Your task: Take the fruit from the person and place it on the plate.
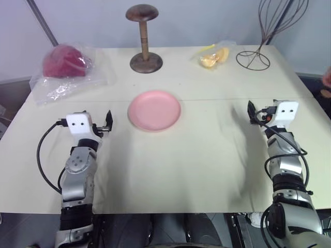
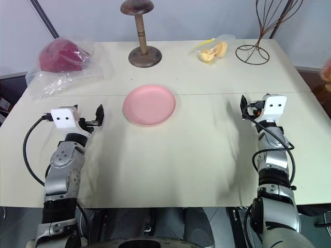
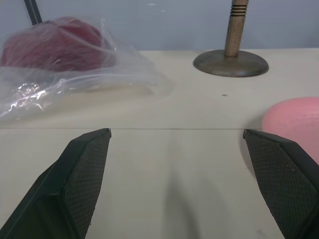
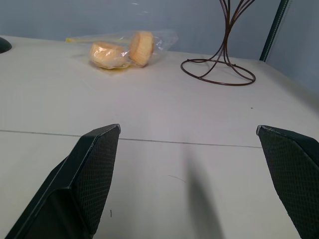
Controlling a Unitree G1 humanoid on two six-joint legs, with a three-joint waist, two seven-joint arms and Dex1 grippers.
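The pink plate (image 1: 154,110) lies flat on the cream table, a little left of centre, with nothing on it. My left gripper (image 1: 105,125) hovers just left of the plate, open and empty; its wrist view shows the plate's rim (image 3: 294,119) beside one finger. My right gripper (image 1: 254,114) hangs over bare table well to the right of the plate, also open and empty. A small pinkish-orange shape (image 2: 327,72) cuts in at the right edge beyond the table. I cannot tell whether it is the person's hand or the fruit.
At the back stand a brown wooden stand (image 1: 145,57), a dark red lump in clear plastic (image 1: 64,62) at the left, a bag of orange-yellow pieces (image 1: 213,57), and a wire stand (image 1: 253,59) at the right. A seam crosses the table (image 1: 207,155).
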